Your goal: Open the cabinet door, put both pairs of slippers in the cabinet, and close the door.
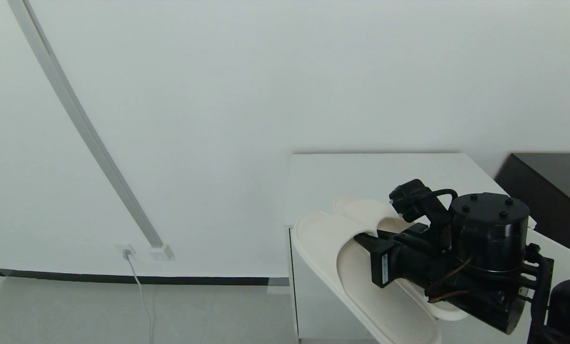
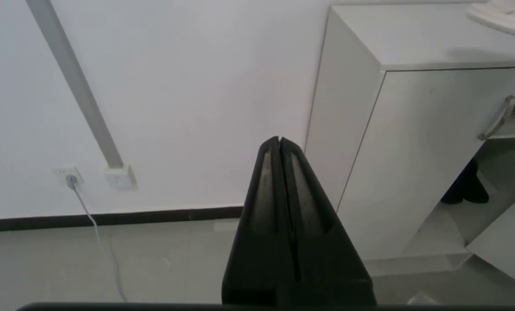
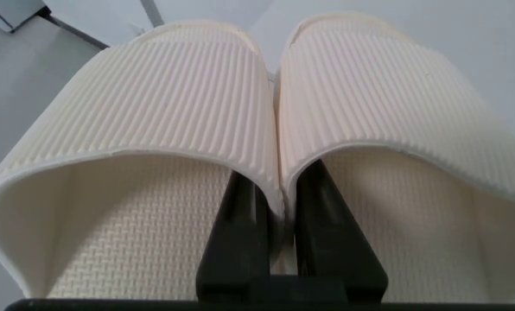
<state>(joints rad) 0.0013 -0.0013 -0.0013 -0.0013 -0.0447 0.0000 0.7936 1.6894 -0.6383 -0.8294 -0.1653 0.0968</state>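
Observation:
A pair of cream ribbed slippers (image 1: 323, 239) hangs tilted over the front left corner of the white cabinet (image 1: 376, 174). My right gripper (image 1: 364, 242) is shut on the pair. In the right wrist view its fingers (image 3: 240, 216) pinch the two inner strap walls of the slippers (image 3: 180, 95) together. My left gripper (image 2: 280, 173) is shut and holds nothing, out in front of the wall to the left of the cabinet (image 2: 352, 130). The cabinet door (image 2: 430, 155) with its metal handle (image 2: 499, 117) stands ajar. Shelves and something dark (image 2: 469, 186) show inside. An edge of a pale slipper (image 2: 508, 15) shows above the cabinet top.
A wall socket with a white cable (image 1: 126, 252) sits low on the wall, under a slanting grey cable duct (image 1: 84, 124). Dark furniture (image 1: 548, 191) stands right of the cabinet. Bare floor (image 1: 122, 310) lies to the cabinet's left.

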